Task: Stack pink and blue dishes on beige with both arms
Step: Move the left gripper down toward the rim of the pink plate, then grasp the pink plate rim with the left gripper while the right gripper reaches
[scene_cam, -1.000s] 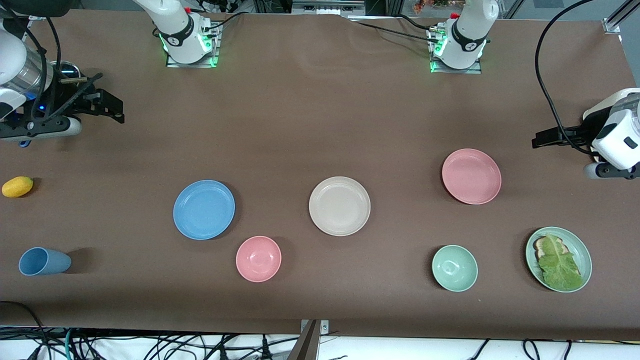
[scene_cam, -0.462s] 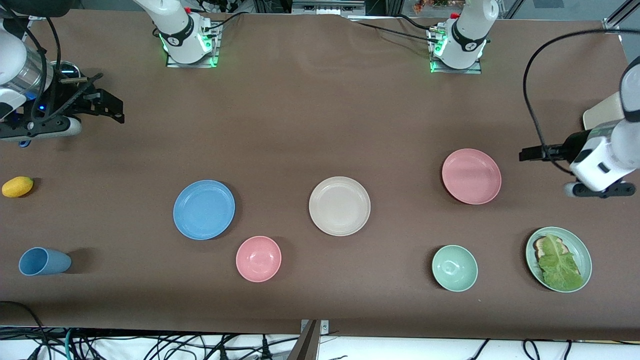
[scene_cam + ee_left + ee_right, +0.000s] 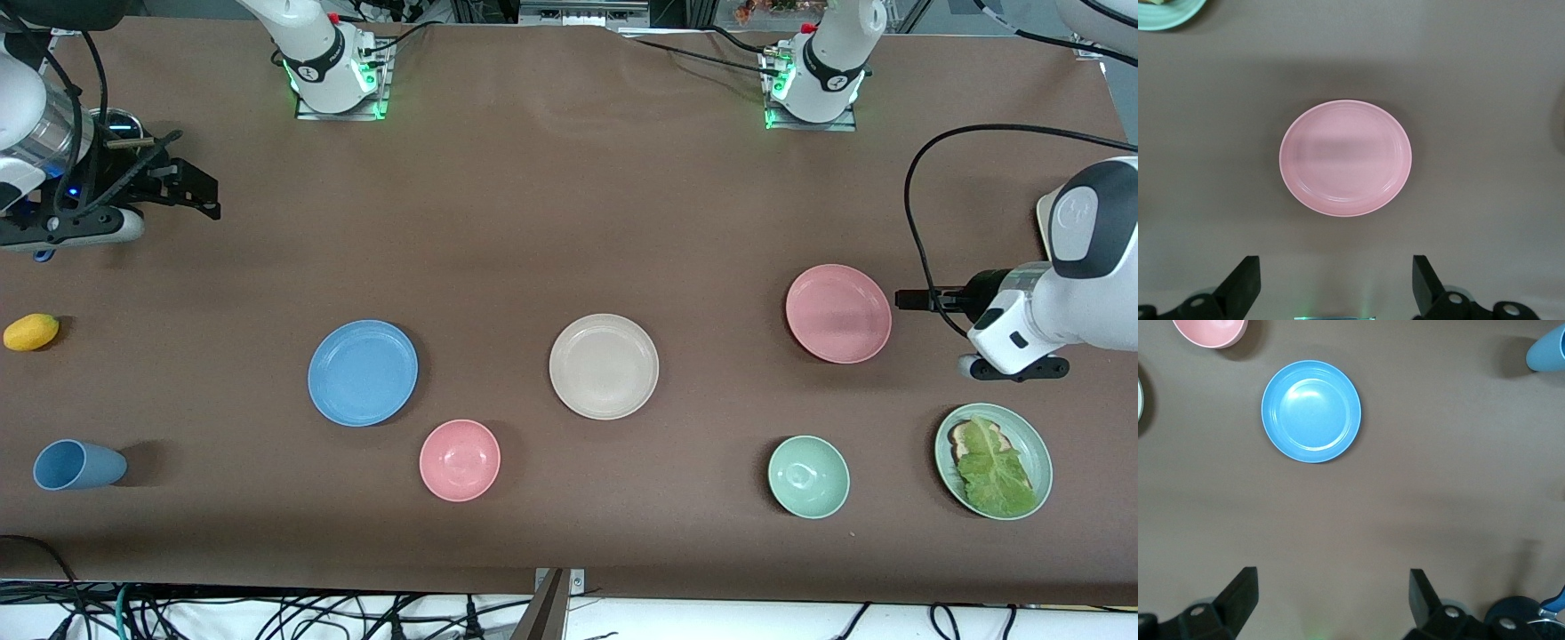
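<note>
The salmon pink plate [image 3: 837, 313] lies toward the left arm's end of the table. The cream-beige plate [image 3: 604, 365] sits mid-table, and the sky blue plate [image 3: 363, 372] lies toward the right arm's end. All three are empty and apart. My left gripper [image 3: 902, 300] hangs open over bare table just beside the pink plate. In the left wrist view the pink plate [image 3: 1345, 158] lies ahead of the empty left gripper [image 3: 1335, 280]. My right gripper [image 3: 212, 197] waits open at the right arm's end. Its wrist view shows the blue plate [image 3: 1311, 411] well ahead of the right gripper [image 3: 1331, 597].
Nearer the front camera are a small pink bowl [image 3: 460, 460], a pale green bowl [image 3: 808, 476] and a green plate [image 3: 940, 467] with lettuce on toast. A blue cup [image 3: 78, 465] lies on its side near a yellow fruit [image 3: 31, 332].
The left arm has swung in and down toward the pink plate, its gripper now close beside the rim. The right arm and all dishes have not moved.
</note>
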### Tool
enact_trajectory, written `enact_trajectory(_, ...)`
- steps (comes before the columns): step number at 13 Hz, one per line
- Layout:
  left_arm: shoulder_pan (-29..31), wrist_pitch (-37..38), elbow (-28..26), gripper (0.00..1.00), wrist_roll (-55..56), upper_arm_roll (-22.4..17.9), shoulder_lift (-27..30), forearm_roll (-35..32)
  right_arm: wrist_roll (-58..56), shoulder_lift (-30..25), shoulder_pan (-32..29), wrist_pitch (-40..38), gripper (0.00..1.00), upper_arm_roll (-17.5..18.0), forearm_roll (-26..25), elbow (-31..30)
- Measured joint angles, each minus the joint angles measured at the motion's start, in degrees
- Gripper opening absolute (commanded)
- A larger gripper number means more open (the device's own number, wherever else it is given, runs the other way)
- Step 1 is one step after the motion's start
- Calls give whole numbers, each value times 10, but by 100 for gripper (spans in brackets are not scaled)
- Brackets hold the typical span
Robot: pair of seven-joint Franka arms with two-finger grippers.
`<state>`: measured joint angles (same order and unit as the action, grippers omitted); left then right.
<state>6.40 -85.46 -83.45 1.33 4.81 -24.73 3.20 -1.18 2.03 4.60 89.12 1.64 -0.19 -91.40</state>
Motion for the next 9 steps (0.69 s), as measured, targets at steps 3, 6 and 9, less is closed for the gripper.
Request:
enact_trajectory(3,35,-30,-4,100,-28,-2,-22,40,0,1,-3,9,100,-3,0,0)
enact_trajectory(6,52,-101,-49,100,-81,-2,-20,45,0,4,-3,26,100,-3,-1,0)
enact_trajectory(9,51,-202,-149,100,-144,-13,19,59,0,5,-7,31,100,-4,-1,0)
